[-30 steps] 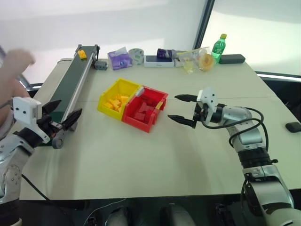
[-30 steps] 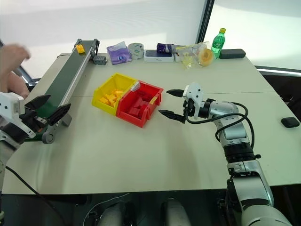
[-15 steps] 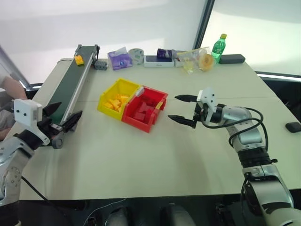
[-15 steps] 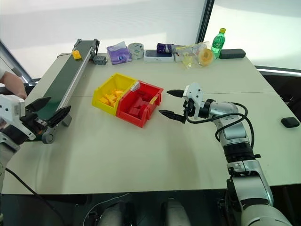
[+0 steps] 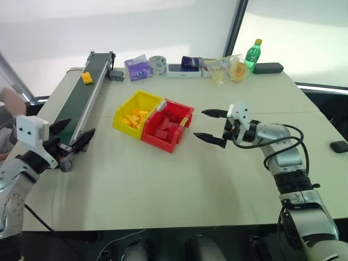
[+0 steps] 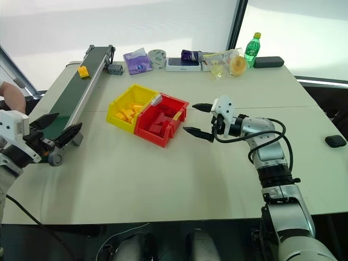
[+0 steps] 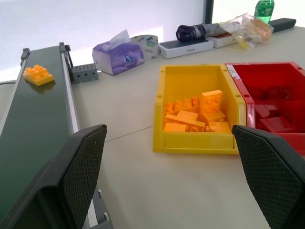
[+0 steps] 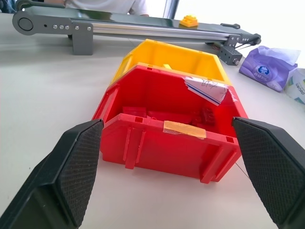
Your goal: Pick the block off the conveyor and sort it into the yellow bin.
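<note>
block (image 5: 87,78): lies on the conveyor (image 5: 76,109) belt, toward its far end
yellow bin (image 5: 137,111): mid-table, touching red bin (image 5: 168,125)
left gripper (image 5: 68,133): fingers spread, straddling the belt's near end
right gripper (image 5: 213,125): fingers apart, empty, beside red bin

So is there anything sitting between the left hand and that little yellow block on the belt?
Nothing visible. The block lies alone near the far end of the conveyor, and the open left hand waits at the near end, with bare green belt between them.
</note>
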